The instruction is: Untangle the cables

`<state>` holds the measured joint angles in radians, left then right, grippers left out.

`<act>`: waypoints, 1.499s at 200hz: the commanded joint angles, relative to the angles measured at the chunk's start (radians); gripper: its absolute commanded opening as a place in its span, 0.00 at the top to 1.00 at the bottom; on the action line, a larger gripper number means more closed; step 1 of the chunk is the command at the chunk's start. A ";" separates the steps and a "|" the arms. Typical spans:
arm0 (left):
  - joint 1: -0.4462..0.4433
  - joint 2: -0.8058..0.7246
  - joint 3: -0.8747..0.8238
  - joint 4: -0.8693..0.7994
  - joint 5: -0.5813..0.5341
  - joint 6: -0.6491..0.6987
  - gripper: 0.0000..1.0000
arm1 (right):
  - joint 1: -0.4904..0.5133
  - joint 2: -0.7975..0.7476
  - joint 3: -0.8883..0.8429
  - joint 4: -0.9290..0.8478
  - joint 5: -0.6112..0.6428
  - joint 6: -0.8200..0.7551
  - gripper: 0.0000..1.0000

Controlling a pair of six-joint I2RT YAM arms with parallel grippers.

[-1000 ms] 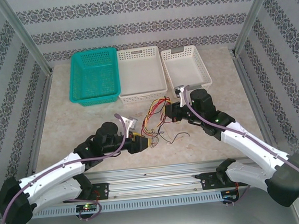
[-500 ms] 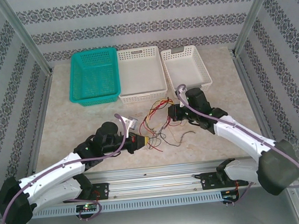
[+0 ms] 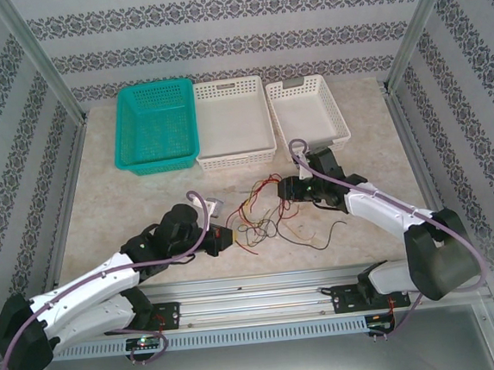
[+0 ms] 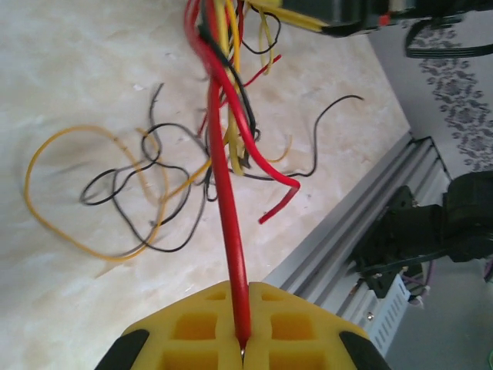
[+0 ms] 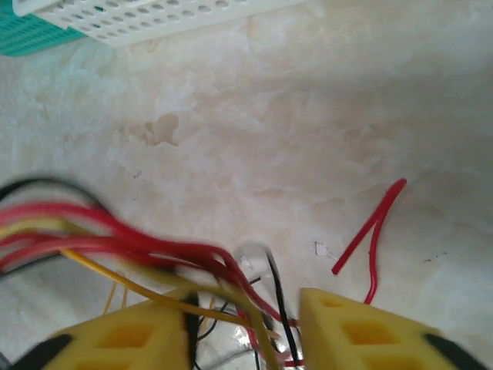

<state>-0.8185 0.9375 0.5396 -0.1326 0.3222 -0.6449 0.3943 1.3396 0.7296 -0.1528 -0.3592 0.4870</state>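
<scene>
Left fingers (image 4: 192, 331): clenched on one red wire (image 4: 229, 254), pinched right at the seam between the pads. From there it runs straight up into the bundle.
Right fingers (image 5: 370, 335): spread, with a clear gap between the pads. Red, yellow and black strands pass through the gap and over the left-hand pad. I see nothing clamped.
Cables (image 3: 262, 205): one tangle at mid-bench, strung between the two sets of fingers. Part is held off the surface and the rest lies flat.
Yellow loop (image 4: 46, 162): flat on the bench (image 3: 110, 206) under the bundle, crossed by thin black loops.
Black strand (image 3: 319, 237): trails out of the tangle toward the near rail, on the right arm's side.
Red end (image 5: 375, 220): kinked, on the bench just beside the right fingers, apart from the bundle in the right wrist view.
Baskets: a teal basket (image 3: 155, 124) and two white baskets (image 3: 233, 121) (image 3: 310, 110) stand side by side along the far edge. The tangle sits on the near side of them, near the middle one.
Arms: I have both reaching in toward centre, fingers facing each other across the tangle.
</scene>
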 commanded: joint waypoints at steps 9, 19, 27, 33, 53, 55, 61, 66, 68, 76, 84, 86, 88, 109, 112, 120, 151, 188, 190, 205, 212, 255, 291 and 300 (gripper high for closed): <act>-0.007 0.043 0.060 -0.061 -0.073 -0.047 1.00 | -0.008 -0.046 -0.007 0.006 -0.065 -0.013 0.48; -0.007 0.052 0.070 -0.064 -0.086 -0.055 1.00 | -0.008 -0.065 -0.013 0.005 -0.087 -0.017 0.44; -0.007 0.055 0.077 -0.068 -0.098 -0.060 1.00 | -0.006 -0.079 -0.017 0.001 -0.112 -0.023 0.41; -0.005 0.057 0.081 -0.072 -0.107 -0.064 1.00 | -0.004 -0.091 -0.019 -0.007 -0.126 -0.027 0.40; -0.003 0.074 0.104 -0.085 -0.120 -0.076 1.00 | 0.015 -0.148 -0.042 -0.014 -0.136 -0.033 0.37; -0.002 0.075 0.104 -0.086 -0.120 -0.075 1.00 | 0.017 -0.155 -0.045 -0.014 -0.138 -0.032 0.36; -0.002 0.083 0.111 -0.087 -0.115 -0.077 1.00 | 0.028 -0.175 -0.056 -0.006 -0.150 -0.033 0.36; -0.002 0.088 0.114 -0.084 -0.111 -0.076 1.00 | 0.041 -0.191 -0.066 0.011 -0.162 -0.033 0.36; -0.002 0.092 0.115 -0.083 -0.109 -0.077 1.00 | 0.048 -0.198 -0.072 0.017 -0.165 -0.033 0.35; -0.002 0.099 0.118 -0.078 -0.105 -0.078 1.00 | 0.083 -0.219 -0.090 0.043 -0.169 -0.036 0.34; -0.002 0.106 0.121 -0.075 -0.102 -0.078 1.00 | 0.121 -0.230 -0.097 0.057 -0.157 -0.046 0.33; -0.002 0.106 0.121 -0.074 -0.101 -0.078 1.00 | 0.132 -0.230 -0.097 0.060 -0.153 -0.050 0.33; -0.002 0.109 0.121 -0.073 -0.101 -0.078 1.00 | 0.143 -0.230 -0.096 0.062 -0.150 -0.051 0.33; -0.002 0.120 0.125 -0.059 -0.093 -0.081 1.00 | 0.237 -0.201 -0.093 0.098 -0.097 -0.077 0.33; -0.002 0.121 0.125 -0.056 -0.091 -0.083 1.00 | 0.245 -0.196 -0.093 0.103 -0.087 -0.079 0.34; -0.002 0.124 0.125 -0.048 -0.083 -0.088 1.00 | 0.259 -0.180 -0.100 0.127 -0.064 -0.075 0.34; -0.003 0.112 0.117 -0.024 -0.060 -0.107 1.00 | 0.276 -0.122 -0.136 0.249 -0.010 -0.067 0.35; -0.002 0.092 0.108 0.003 -0.014 -0.121 1.00 | 0.281 -0.079 -0.153 0.361 0.004 -0.072 0.35; -0.002 0.091 0.108 0.002 -0.013 -0.122 1.00 | 0.283 -0.078 -0.154 0.367 0.002 -0.071 0.35; -0.002 0.086 0.108 0.001 -0.011 -0.126 1.00 | 0.296 -0.075 -0.159 0.396 0.003 -0.075 0.35; -0.002 0.080 0.106 0.002 -0.013 -0.129 1.00 | 0.301 -0.071 -0.160 0.403 0.013 -0.078 0.35; -0.001 0.077 0.109 0.020 -0.022 -0.170 1.00 | 0.328 -0.047 -0.241 0.554 0.083 -0.101 0.37; -0.002 0.086 0.115 0.041 -0.010 -0.191 1.00 | 0.358 -0.025 -0.247 0.603 0.150 -0.131 0.38; -0.002 0.090 0.114 0.049 -0.002 -0.195 1.00 | 0.372 -0.018 -0.240 0.610 0.168 -0.144 0.38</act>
<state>-0.8181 1.0233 0.6327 -0.1413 0.2916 -0.8101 0.7326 1.3060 0.4805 0.3637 -0.2634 0.3943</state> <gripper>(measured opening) 0.046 0.622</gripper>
